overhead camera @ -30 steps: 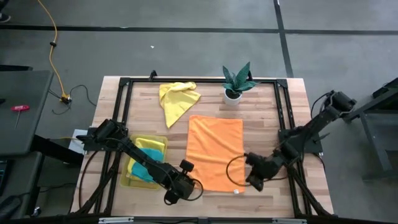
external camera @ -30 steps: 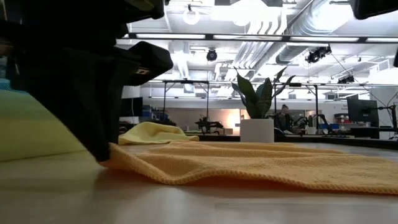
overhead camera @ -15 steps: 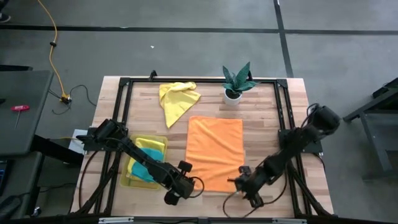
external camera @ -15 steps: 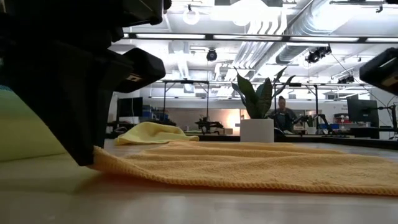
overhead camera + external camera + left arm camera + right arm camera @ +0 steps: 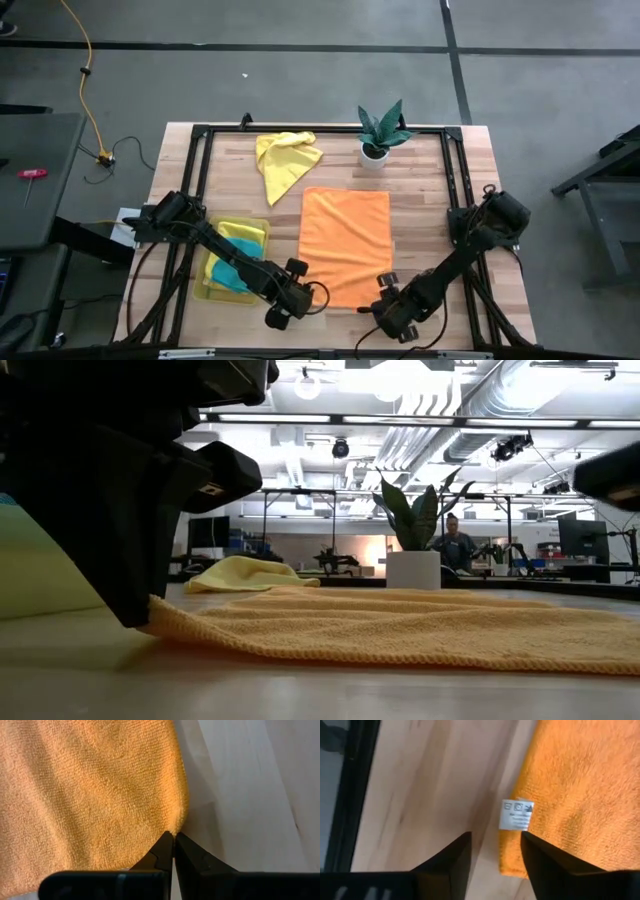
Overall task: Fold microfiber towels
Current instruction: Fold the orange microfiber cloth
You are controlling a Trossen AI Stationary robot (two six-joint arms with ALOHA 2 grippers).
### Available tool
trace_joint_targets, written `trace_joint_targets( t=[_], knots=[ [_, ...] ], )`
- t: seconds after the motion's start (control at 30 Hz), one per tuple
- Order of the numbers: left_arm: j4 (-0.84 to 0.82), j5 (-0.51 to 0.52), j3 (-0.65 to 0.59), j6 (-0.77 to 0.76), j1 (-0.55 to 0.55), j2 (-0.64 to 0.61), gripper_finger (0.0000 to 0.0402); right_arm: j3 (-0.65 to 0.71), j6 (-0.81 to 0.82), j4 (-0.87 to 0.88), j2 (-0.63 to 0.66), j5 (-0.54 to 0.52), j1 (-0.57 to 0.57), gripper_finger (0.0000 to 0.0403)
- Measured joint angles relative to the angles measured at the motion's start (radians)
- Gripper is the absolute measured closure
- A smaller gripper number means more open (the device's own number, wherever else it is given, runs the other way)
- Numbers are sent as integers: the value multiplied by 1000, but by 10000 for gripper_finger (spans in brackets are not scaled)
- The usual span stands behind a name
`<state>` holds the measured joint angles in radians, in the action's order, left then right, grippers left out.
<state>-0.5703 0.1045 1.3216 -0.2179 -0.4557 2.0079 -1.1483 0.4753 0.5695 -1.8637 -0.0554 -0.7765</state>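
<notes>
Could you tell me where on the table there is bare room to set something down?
Bare wood lies right of the orange towel, and between the yellow towel and tray. The near edge is crowded: left gripper and right gripper at the towel's corners.

I saw a pale wooden counter (image 5: pixel 470 165) with a black frame (image 5: pixel 320 130) along its edges. An orange towel (image 5: pixel 345 240) lay spread flat near the middle, its white tag (image 5: pixel 516 815) at one near corner. A yellow towel (image 5: pixel 283 160) sat crumpled toward the far side. Just beside it stood a small potted plant (image 5: pixel 378 135) in a white pot. On the left, a yellow plastic tray (image 5: pixel 212 285) rested on the wood, holding a teal towel (image 5: pixel 235 272) and another yellow one.
</notes>
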Motion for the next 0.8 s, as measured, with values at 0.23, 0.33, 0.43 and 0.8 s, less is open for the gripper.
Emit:
trace_joint_targets(
  t=[0.23,0.33,0.43,0.8],
  knots=[
    [0,-7,0,-7,0,0,401,-36,22,99,2,-54,-27,317],
    [0,-7,0,-8,0,0,401,-33,27,99,2,-53,-34,327],
    [-1,-8,0,-7,0,0,401,-33,67,98,2,-50,-35,325],
    [-1,-10,0,-15,0,0,401,-32,77,101,2,-82,-34,232]
  ],
)
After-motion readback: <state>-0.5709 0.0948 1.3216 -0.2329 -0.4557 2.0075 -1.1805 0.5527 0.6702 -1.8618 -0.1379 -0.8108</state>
